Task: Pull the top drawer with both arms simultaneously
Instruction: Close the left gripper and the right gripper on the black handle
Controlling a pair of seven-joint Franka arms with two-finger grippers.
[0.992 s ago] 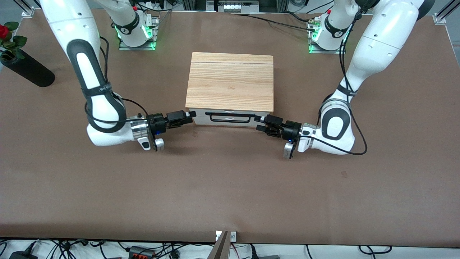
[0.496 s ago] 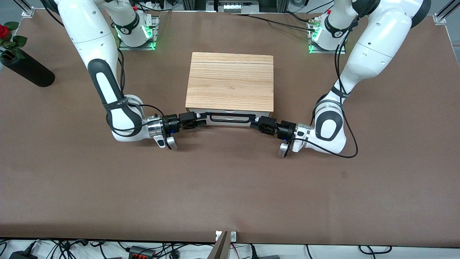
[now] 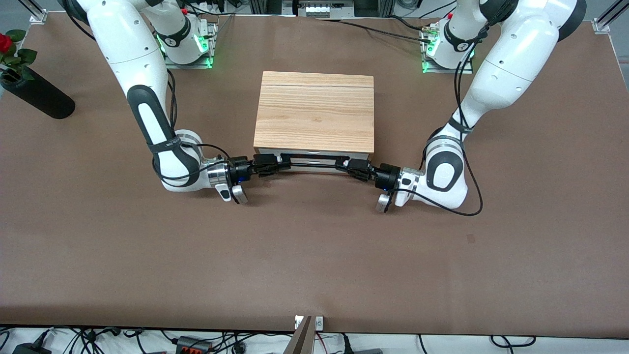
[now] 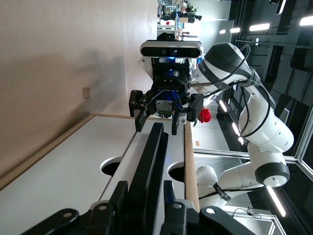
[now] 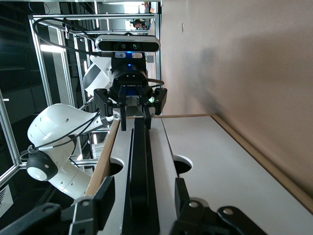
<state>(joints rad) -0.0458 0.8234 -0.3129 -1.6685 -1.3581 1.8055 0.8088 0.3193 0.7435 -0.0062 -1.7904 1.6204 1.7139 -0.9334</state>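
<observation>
The top drawer [image 3: 314, 160] sits pushed into the light-wood box [image 3: 314, 110]; its white front and black bar handle [image 3: 314, 166] face the front camera. My right gripper [image 3: 284, 164] is at the handle's end toward the right arm, open, with one finger on each side of the bar and gaps showing in the right wrist view [image 5: 142, 196]. My left gripper [image 3: 342, 167] is at the handle's other end. In the left wrist view [image 4: 145, 196] its fingers are still closing on both sides of the handle [image 4: 151, 156]. Each wrist view shows the other gripper farther along the bar.
A black vase [image 3: 37, 96] with a red rose lies near the table edge toward the right arm's end. Both arm bases stand at the table's edge farthest from the front camera. Brown table [image 3: 314, 255] spreads in front of the drawer.
Both grippers moved inward from beside the box's front corners onto the two ends of the handle. The drawer has not moved.
</observation>
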